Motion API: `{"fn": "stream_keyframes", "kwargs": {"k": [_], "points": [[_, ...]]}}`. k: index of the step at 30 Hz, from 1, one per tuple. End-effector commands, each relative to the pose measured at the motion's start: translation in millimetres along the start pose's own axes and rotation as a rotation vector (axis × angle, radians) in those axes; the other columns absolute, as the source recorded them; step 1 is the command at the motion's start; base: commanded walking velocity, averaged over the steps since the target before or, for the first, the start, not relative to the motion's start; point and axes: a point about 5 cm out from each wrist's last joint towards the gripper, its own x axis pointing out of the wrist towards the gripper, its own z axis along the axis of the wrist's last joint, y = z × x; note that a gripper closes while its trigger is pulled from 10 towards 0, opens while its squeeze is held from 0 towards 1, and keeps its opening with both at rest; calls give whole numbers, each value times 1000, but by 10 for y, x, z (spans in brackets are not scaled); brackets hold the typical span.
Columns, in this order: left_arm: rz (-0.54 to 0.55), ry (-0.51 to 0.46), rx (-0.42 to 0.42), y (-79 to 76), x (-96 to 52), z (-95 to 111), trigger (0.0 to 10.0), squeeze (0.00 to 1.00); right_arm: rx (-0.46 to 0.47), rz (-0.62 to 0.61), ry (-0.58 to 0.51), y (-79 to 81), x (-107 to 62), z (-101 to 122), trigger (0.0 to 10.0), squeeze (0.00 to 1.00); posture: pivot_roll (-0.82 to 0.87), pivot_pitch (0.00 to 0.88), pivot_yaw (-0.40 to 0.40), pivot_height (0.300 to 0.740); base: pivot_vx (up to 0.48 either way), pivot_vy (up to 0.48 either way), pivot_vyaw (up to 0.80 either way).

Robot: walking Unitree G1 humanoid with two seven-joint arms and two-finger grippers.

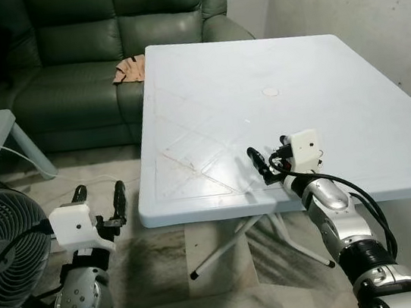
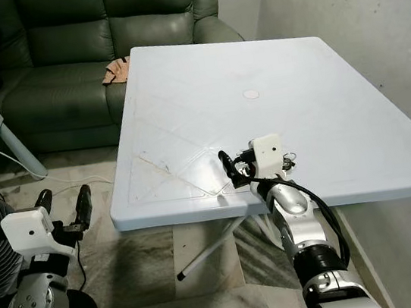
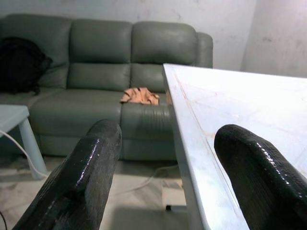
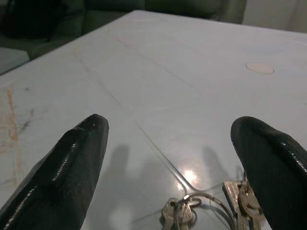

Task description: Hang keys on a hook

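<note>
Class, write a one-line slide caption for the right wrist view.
Open right hand poised above a bunch of keys lying on the white table.

No readable text, labels, brands, numbers or signs anywhere. Checked white table [image 1: 318,84], green sofa [image 1: 98,46], fan [image 1: 4,243], keys [image 4: 211,208], camera housings on both wrists: all blank or too blurred.

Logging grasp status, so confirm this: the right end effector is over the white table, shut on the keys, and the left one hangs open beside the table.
Not quite. The right end effector is open over the white table; the keys lie loose on the tabletop between its fingers, as the right wrist view shows. The left end effector does hang open beside the table.
</note>
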Motion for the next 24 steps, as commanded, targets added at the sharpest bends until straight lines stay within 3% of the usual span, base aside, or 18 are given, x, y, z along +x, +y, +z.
{"fn": "stream_keyframes", "kwargs": {"k": [1, 16, 20, 21, 24], "points": [[-12, 1, 3, -37, -17, 27, 10000, 0, -15, -4, 5, -8, 1, 37, 10000, 0, -33, 60, -93, 728, 0, 0, 0], [-17, 47, 1, -90, -157, 9, 10000, 0, -25, -46, 106, 55, -70, -70, 10000, 0, -29, 90, -106, 728, 0, 0, 0], [-15, 50, 3, -92, -168, 17, 10000, 0, -29, -45, 118, 68, -73, -65, 9725, 0, -28, 91, -107, 728, 0, 0, 0], [-15, 50, 3, -92, -168, 18, 10000, 0, -29, -45, 118, 68, -74, -64, 9137, 0, -28, 91, -107, 728, 0, 0, 0], [-11, 54, 6, -87, -180, 19, 10000, 0, -21, -44, 123, 81, -76, -70, 9137, 0, -23, 93, -108, 728, 0, 0, 0]]}}
